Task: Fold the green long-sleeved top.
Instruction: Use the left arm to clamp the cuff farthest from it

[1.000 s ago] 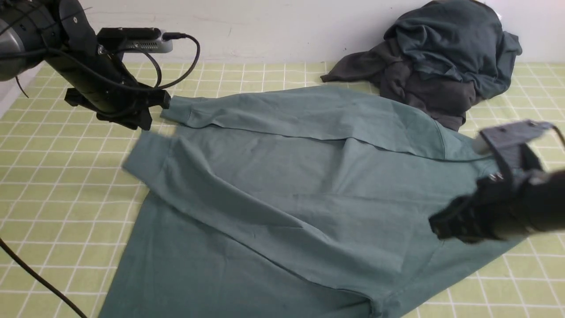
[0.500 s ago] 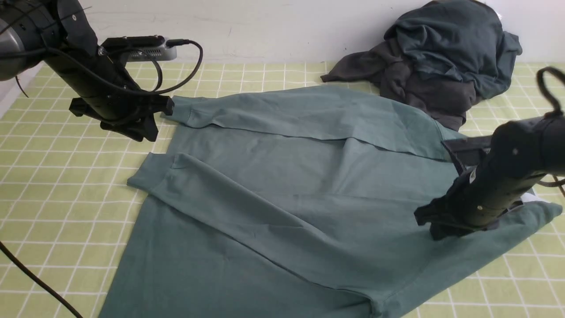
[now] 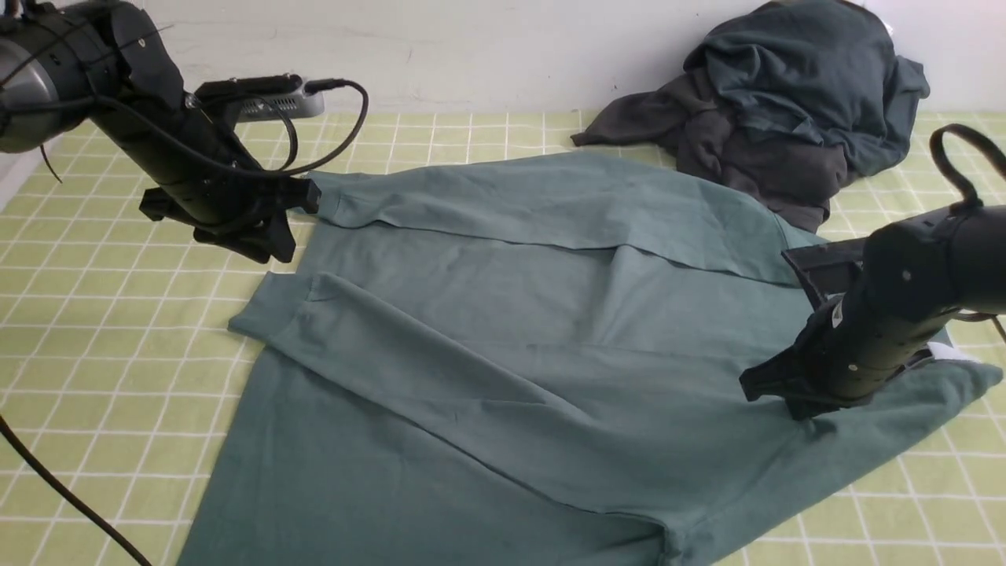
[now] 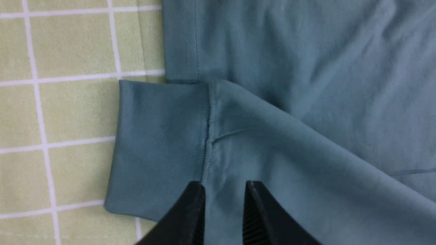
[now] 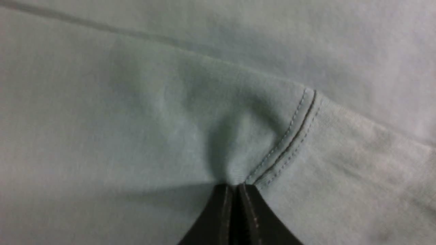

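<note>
The green long-sleeved top (image 3: 511, 330) lies spread on the yellow-green checked table, both sleeves folded across its body. Its near sleeve ends in a ribbed cuff (image 3: 271, 303) at the left. My left gripper (image 3: 271, 244) hovers just above that cuff (image 4: 160, 146); in the left wrist view the gripper (image 4: 224, 185) is open, with only the fabric below showing in the gap. At the top's right side my right gripper (image 3: 786, 397) presses down. The right wrist view shows the gripper (image 5: 235, 186) shut on a pucker of fabric beside a stitched seam (image 5: 289, 136).
A heap of darker charcoal and slate garments (image 3: 786, 102) lies at the back right against the white wall. A black cable (image 3: 63, 495) crosses the table's front left corner. A small white label (image 3: 947, 350) shows behind my right arm.
The near sleeve has settled flat with its cuff at the left. My right arm swung down onto the top's right side and closed on the fabric. My left arm shifted slightly right and lower.
</note>
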Robot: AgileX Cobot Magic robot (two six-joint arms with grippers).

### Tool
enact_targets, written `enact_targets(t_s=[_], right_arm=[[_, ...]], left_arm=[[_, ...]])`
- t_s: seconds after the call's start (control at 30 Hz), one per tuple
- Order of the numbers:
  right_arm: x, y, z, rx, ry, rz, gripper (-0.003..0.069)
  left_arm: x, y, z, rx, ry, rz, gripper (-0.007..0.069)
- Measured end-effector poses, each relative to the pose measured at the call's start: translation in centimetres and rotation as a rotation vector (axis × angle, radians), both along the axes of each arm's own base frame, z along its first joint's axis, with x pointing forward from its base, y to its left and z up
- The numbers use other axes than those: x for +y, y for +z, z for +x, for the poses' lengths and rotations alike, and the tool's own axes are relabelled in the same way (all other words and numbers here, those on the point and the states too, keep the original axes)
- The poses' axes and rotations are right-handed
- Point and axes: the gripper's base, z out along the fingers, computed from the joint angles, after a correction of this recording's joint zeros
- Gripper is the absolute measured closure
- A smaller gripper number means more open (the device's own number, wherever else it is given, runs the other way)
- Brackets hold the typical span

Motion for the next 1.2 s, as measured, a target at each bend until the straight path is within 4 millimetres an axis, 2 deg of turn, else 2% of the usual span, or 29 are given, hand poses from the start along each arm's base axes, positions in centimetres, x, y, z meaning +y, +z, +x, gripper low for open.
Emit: enact_targets(t_s=[0.23,0.47,0.6,0.73,0.77,0.8,0.9,0.97,1.1,1.17,1.2], right_arm=[[-0.9,2.2,-2.3,0.032,0.001,-0.055,0.0659],[-1.5,1.5,-3.4,0.07,-0.073,-0.08,0.0659],[-1.7,1.6,-3.4,0.06,-0.097,-0.102,0.0644],[-1.9,2.7,-3.6,0.03,-0.102,-0.108,0.0576],[-1.9,2.7,-3.6,0.028,-0.101,-0.107,0.0576],[-1.9,3.6,-3.8,0.004,-0.1,-0.094,0.0549],[-1.6,4.7,-4.0,-0.034,-0.083,-0.055,0.0518],[-1.5,5.3,-4.1,-0.059,-0.064,-0.032,0.0507],[-1.2,5.7,-4.1,-0.082,-0.036,-0.006,0.0502],[-1.2,5.7,-4.1,-0.083,-0.03,-0.003,0.0501],[-1.2,5.7,-4.1,-0.083,-0.026,-0.004,0.0501]], left_arm=[[0.0,-1.1,0.3,0.008,-0.027,0.011,0.0466],[0.1,-2.2,1.2,-0.028,-0.013,0.016,0.0449],[0.3,-2.6,2.1,-0.074,-0.002,0.024,0.0407],[1.5,-2.1,5.0,-0.162,0.036,0.012,0.0266],[1.5,-2.4,5.3,-0.162,0.036,0.012,0.0251],[1.8,-2.2,6.7,-0.215,0.047,0.011,0.0186],[1.9,-3.7,9.1,-0.276,0.042,0.02,0.009],[1.9,-5.1,10.4,-0.316,0.044,0.026,0.0069],[1.8,-8.0,11.9,-0.34,0.062,0.021,0.0104],[1.8,-8.7,12.4,-0.349,0.081,0.002,0.0186],[1.6,-8.8,12.4,-0.342,0.089,-0.017,0.0271]])
